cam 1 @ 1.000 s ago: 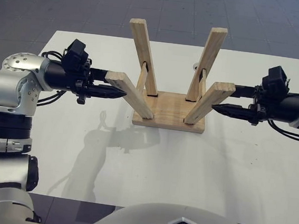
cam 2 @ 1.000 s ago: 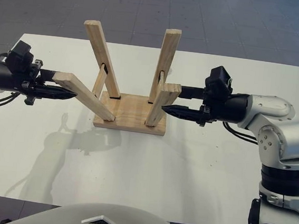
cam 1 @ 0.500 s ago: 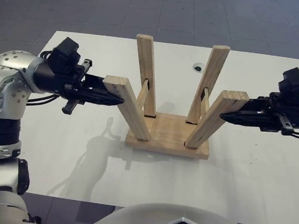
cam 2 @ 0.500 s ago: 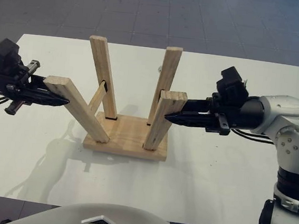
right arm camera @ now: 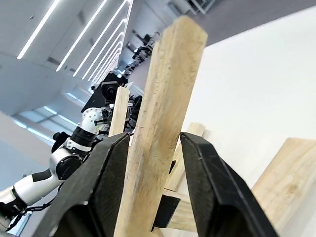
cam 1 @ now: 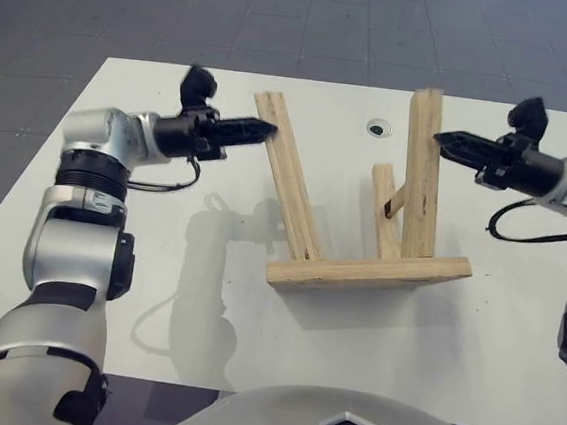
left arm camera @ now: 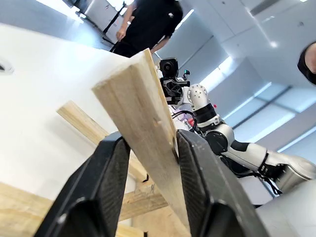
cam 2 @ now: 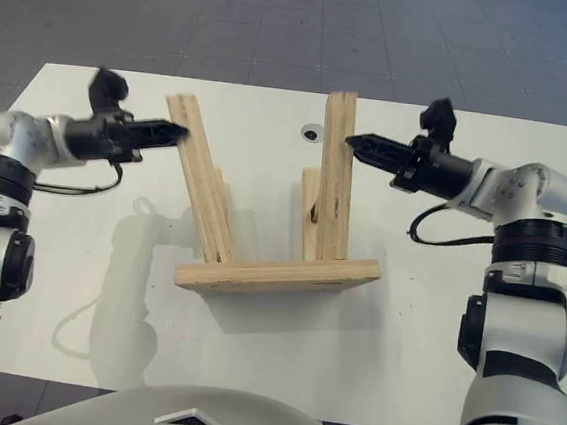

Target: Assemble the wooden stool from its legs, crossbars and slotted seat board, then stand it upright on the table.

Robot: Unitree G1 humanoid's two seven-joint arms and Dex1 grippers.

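**Stool tipped onto its seat edge, both legs clamped**

The wooden stool (cam 1: pixel 362 230) is tipped near the middle of the desk (cam 1: pixel 155 291). Its seat board (cam 1: pixel 368 273) stands on edge at 6 o'clock, with the legs running toward 12. The left end effector (cam 1: pixel 264 128), at the stool's 10 o'clock, is clamped on the far end of the left leg (cam 1: pixel 291 188). The right end effector (cam 1: pixel 443 138), at 2 o'clock, is clamped on the right leg (cam 1: pixel 422 186).

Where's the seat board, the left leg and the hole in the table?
seat board (cam 1: pixel 368 272): left eye view, middle of its visible edge.
left leg (cam 1: pixel 291 188): left eye view, midway along it.
hole (cam 1: pixel 376 128): left eye view, its dark centre.
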